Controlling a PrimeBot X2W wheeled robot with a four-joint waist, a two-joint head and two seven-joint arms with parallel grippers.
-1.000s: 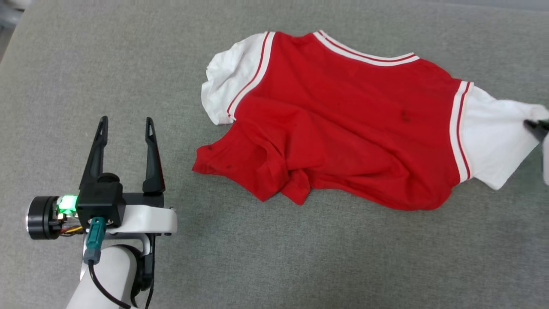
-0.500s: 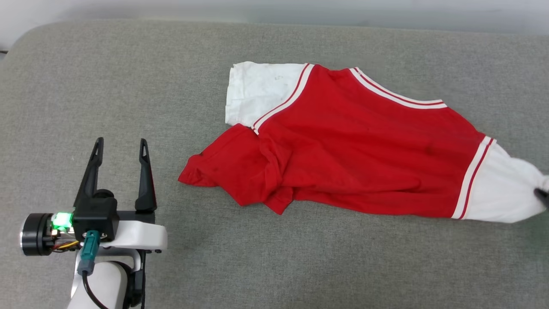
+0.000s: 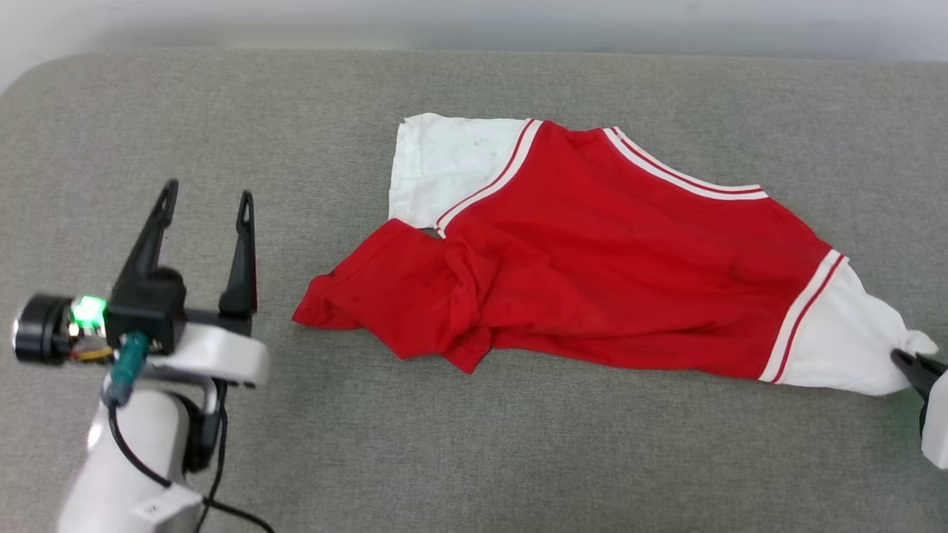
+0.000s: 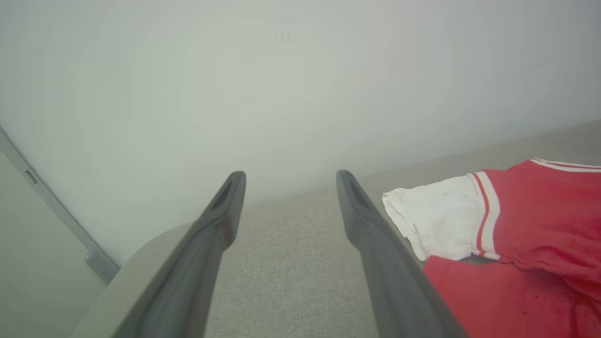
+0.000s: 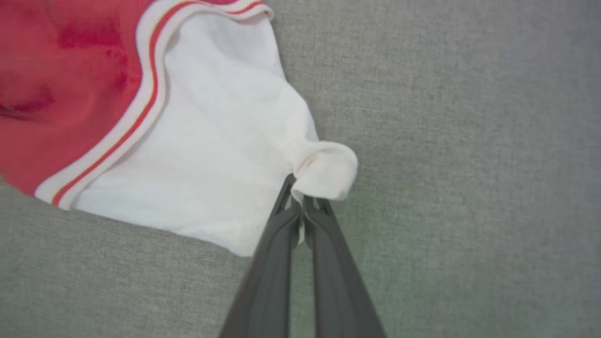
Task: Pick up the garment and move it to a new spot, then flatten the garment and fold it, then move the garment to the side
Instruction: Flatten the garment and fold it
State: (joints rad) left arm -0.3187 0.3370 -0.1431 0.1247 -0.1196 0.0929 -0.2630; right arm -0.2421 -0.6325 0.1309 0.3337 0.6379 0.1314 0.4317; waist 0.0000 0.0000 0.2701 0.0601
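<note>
**Item:** bright red soft T-shirt (image 3: 592, 274) with white short sleeves and red-and-white striped trim.

**Location:** on the grey fabric-covered worktop (image 3: 518, 459), right of centre in the head view.

**Condition:** partly spread. The lower body is bunched and folded over toward the red hem corner (image 3: 315, 318). Not yet flat.

**Long axis:** sleeve to sleeve, running across the worktop from the robot's left to its right. The right end slants nearer the robot.

**Right fingers** (image 5: 274, 253)**:** pressed together, pinching the tip of the right-hand white sleeve (image 5: 211, 141). The sleeve is gathered to a point, with a small tuft beyond the grip. The fingers sit at the T-shirt's right extreme, roughly in line with the long axis.

**Left fingers** (image 3: 241, 259)**:** spread wide, holding nothing, pointing away from the robot.
- The T-shirt lies to their right, apart from them.
- The hem corner is its nearest part.
- The other white sleeve (image 3: 444, 166) is farther right and farther back.

**Assessment:**
- The flattening stage appears to be in hand.
- An opposing hold at the left end is likely needed, so the cloth can be tensioned along the axis.
- The left arm is the nearer and the free one.
- Its reach would run rightward, across the way its fingers point, so a wrist turn seems probable.

**Risk:** catching the bunched fold and taking two layers.
</note>
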